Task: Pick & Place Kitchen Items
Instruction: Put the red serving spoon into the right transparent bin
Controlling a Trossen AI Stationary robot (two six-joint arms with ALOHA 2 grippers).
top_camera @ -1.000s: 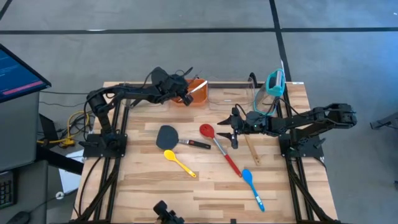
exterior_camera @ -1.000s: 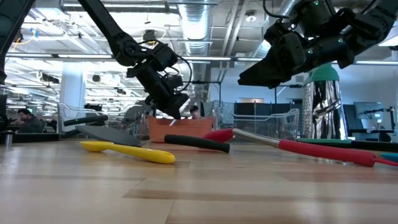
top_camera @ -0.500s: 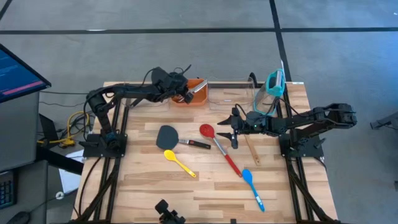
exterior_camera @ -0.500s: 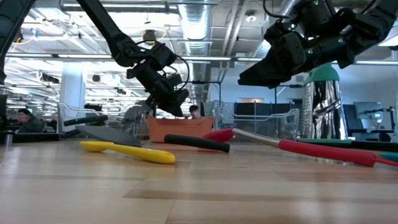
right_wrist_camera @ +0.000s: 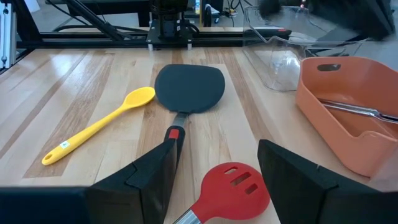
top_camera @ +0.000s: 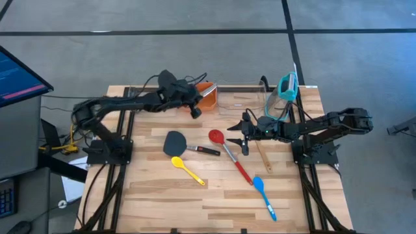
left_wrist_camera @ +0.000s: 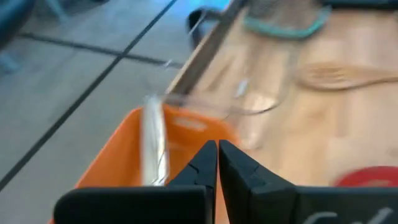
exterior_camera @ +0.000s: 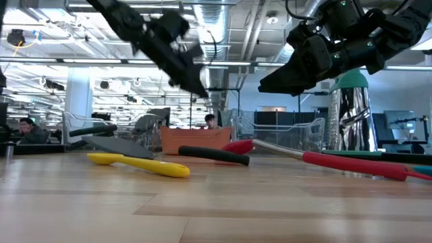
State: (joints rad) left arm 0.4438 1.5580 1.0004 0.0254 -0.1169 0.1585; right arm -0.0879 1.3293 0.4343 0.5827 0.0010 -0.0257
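Five loose utensils on wooden table: black flat spatula, yellow spoon, red slotted spoon, blue spoon, wooden spoon. Metal tongs inside orange rectangular bin at twelve o'clock. Left gripper clenched, empty, beside bin. Right gripper part open above red spoon.

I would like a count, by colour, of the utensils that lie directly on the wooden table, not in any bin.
Black spatula: 1
Red spoon: 1
Yellow spoon: 1
Blue spoon: 1
Wooden utensil: 1
Total: 5
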